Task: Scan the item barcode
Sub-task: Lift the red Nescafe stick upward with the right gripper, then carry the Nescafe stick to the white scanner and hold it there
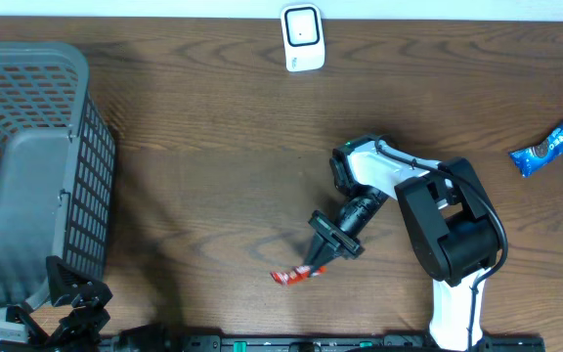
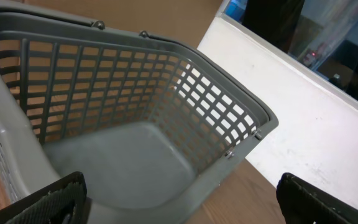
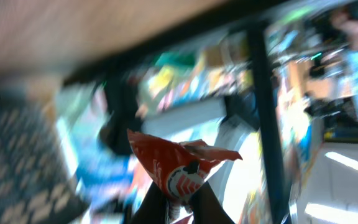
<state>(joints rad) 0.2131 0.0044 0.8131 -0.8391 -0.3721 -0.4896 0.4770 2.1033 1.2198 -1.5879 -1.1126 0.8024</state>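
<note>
Overhead: right gripper (image 1: 313,265) tight on packet (image 1: 288,277)

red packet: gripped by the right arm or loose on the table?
Gripped. The right gripper is shut on the red packet; the right wrist view shows its fingers pinching the packet's lower edge.

Grey basket (image 1: 91,186) at left, Oreo pack (image 1: 551,145) at right
</note>
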